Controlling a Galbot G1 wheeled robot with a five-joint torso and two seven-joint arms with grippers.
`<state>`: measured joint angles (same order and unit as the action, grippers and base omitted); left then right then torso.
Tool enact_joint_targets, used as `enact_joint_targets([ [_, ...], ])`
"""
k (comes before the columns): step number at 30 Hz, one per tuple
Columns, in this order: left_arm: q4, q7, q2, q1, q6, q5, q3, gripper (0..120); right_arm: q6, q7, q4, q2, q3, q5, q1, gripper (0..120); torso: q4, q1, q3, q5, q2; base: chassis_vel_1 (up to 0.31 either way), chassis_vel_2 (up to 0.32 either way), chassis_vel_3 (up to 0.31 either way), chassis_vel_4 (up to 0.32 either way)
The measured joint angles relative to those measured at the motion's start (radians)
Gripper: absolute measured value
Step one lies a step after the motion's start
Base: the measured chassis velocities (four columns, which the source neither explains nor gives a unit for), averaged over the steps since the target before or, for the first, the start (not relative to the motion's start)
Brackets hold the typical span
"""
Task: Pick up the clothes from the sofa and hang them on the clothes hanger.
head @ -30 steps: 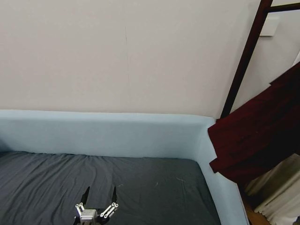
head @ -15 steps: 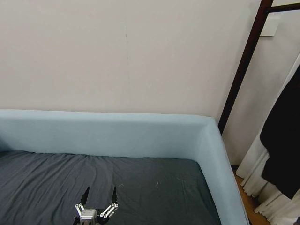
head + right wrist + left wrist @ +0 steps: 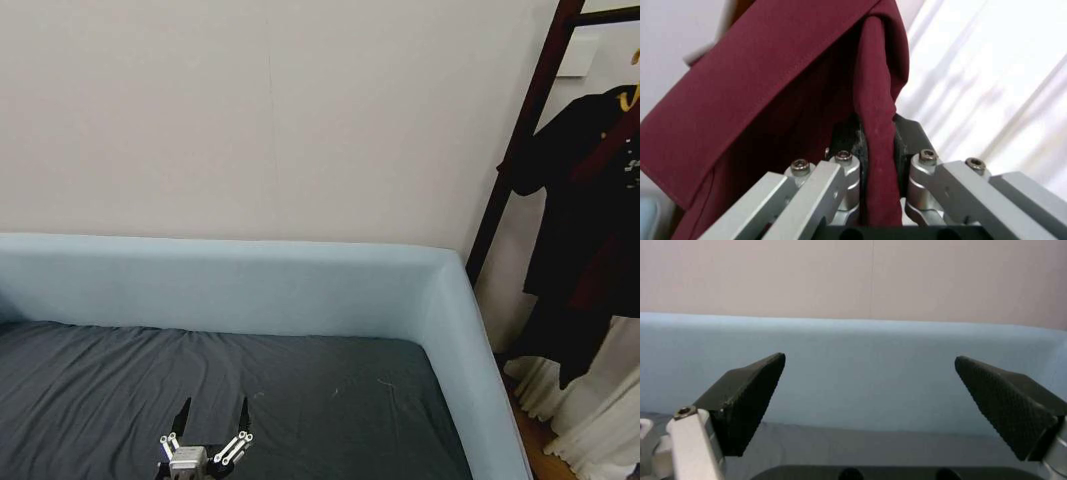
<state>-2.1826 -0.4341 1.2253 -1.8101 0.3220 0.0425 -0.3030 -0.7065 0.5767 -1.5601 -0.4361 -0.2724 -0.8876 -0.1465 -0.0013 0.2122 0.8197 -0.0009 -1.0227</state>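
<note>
A dark maroon garment (image 3: 585, 210) hangs high beside the dark wooden rack post (image 3: 528, 125), with a yellow hanger (image 3: 630, 97) at its top. Seen from the right wrist, my right gripper (image 3: 875, 131) is shut on a fold of this maroon cloth (image 3: 773, 90), which drapes up and away from the fingers. My left gripper (image 3: 212, 412) hovers low over the sofa's dark grey seat (image 3: 100, 390), open with nothing between its black fingertips (image 3: 750, 400). The left wrist view faces the light blue sofa back (image 3: 867, 365).
The sofa's light blue back (image 3: 220, 285) and armrest (image 3: 470, 360) border the seat. White curtains (image 3: 590, 420) hang to the floor right of the sofa, behind the garment. A plain wall rises behind.
The garment has swung from beside the sofa's armrest to beside the rack post. The left gripper has stayed in place.
</note>
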Motion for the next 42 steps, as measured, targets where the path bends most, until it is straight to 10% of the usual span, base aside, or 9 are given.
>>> enact_joint_targets([
  [26, -0.031, -0.003, 0.023, -0.035, 0.014, -0.026, -0.002, 100, -0.025, 0.065, 0.304, -0.232, -0.245, -0.117, -0.384, 8, 0.0, 0.0, 0.0, 0.0001, 0.0, 0.0, 0.0, 0.0, 0.0],
  [42, -0.046, -0.008, 0.019, -0.036, 0.027, -0.033, 0.004, 100, -0.028, 0.322, 0.518, -0.407, -0.315, -0.498, -0.506, 8, -0.0001, 0.0, 0.0, 0.0, 0.0, 0.0, 0.0, 0.0, 0.0],
])
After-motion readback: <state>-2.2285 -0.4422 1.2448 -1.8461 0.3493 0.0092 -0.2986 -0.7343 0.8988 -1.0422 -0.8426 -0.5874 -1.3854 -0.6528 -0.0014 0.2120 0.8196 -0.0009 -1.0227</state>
